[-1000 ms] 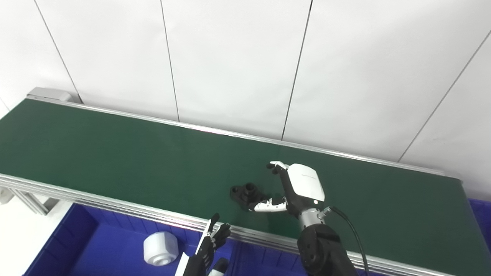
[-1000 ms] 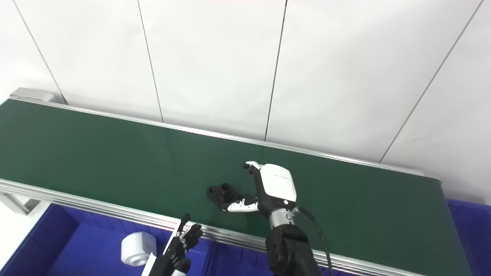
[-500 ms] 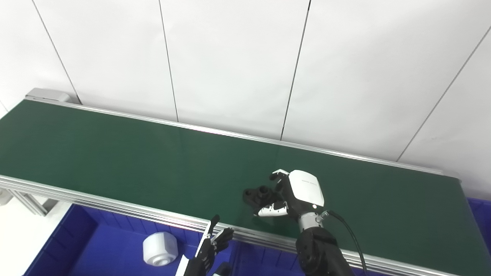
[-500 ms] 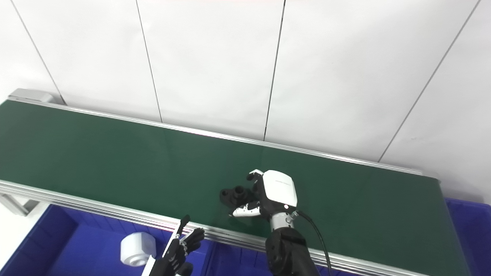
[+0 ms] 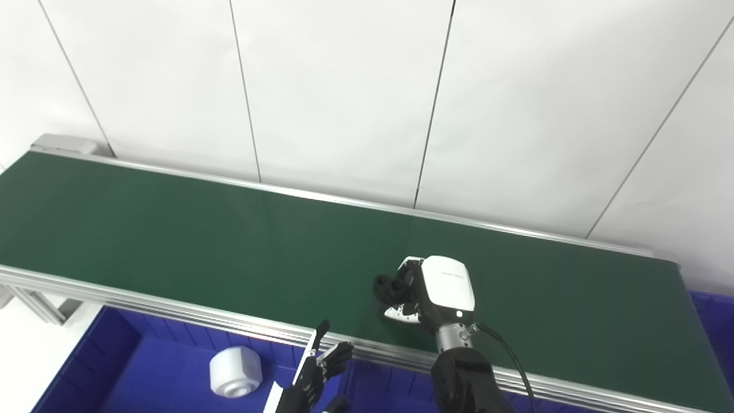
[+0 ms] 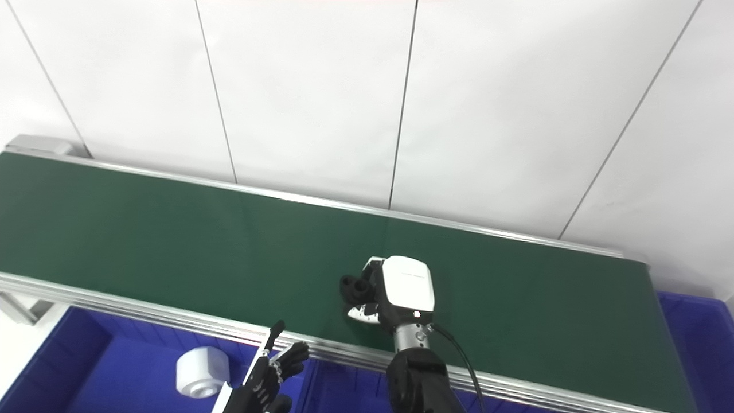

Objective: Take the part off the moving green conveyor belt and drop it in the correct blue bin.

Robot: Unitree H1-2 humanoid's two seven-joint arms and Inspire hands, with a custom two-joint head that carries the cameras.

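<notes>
Curling around a small black part, the right hand sits over the green conveyor belt, toward the belt's near rail and somewhat right of its middle. Its fingers and white-tipped thumb are drawn together on the part, which pokes out to the left of the white back plate of the hand. Whether the part rests on the belt or is just clear of it cannot be told from either eye view. The black forearm of this hand rises from the bottom edge, crossing the belt's silver near rail, with a dark cable looping off its wrist to the right.

On the near side of the belt, below that rail, lies a blue bin, and a white cylindrical part rests on its floor. To the right of that white piece, the left hand stands above the bin, just short of the rail, holding nothing; its dark fingers are spread apart and point up toward the belt. A second blue bin shows as a corner past the right end of the belt.

Beyond the far rail of the belt stands a white panelled wall with thin dark seams running down it.
</notes>
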